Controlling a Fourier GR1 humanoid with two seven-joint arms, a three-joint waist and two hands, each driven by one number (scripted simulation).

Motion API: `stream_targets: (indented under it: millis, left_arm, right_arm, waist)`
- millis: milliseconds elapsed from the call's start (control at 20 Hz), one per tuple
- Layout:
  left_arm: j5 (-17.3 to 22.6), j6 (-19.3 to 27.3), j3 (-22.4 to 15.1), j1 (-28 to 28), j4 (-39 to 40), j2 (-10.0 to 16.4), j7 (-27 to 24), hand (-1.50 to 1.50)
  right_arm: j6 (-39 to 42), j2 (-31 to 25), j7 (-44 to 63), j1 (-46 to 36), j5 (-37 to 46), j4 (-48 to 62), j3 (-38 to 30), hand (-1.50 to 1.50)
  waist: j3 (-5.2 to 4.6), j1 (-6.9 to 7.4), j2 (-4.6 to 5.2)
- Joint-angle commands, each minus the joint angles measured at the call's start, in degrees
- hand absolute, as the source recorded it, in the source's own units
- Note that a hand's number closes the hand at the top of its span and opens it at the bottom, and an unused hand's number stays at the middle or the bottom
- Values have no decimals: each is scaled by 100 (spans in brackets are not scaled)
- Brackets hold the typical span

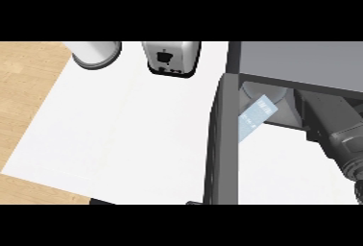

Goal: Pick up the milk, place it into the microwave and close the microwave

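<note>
Milk carton (256, 116) — pale blue, flat-sided card, tilted in the mouth of the grey microwave (297, 60). I judge it light and crushable, best taken across its broad faces. Right robot hand (312, 109) just beside it — grip I cannot tell. Dark door (223, 153) stands open over the white worktop (127, 129).

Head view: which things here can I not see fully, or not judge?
1. The right hand is dark against the shadowed inside of the microwave; whether it holds the milk cannot be told.
2. The lower end of the milk is hidden behind the frame of the open door.
3. The left hand is outside the view.
4. The white container, top left, is cut off by the upper edge.
</note>
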Motion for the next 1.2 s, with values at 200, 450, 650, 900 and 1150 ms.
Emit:
stream_targets:
  millis: [200, 450, 650, 900, 1150]
  left_arm:
    - [-97, 47, -138, -214, 113, 81, 72, -150]
    - [-235, -111, -333, -188, 191, -73, 44, -150]
    - [-298, -87, -412, -193, 295, -28, 158, -150]
    - [-509, -154, -608, -116, 321, -277, 135, -150]
    - [-706, -372, -670, -27, 393, -431, 20, -150]
  right_arm:
    - [-625, 572, 626, -679, 182, 11, 201, -150]
    - [-633, 721, 494, -767, 97, -129, 156, -150]
    - [-825, 723, 449, -832, -20, -201, 48, -150]
    - [-1068, 683, 295, -700, -150, -201, -96, -150]
    - [-898, 593, 336, -698, 75, -42, 122, -150]
  waist:
    - [-148, 111, -93]
    - [-155, 137, -95]
    - [-149, -17, -132]
    - [-154, -256, -195]
    - [-162, -384, -260]
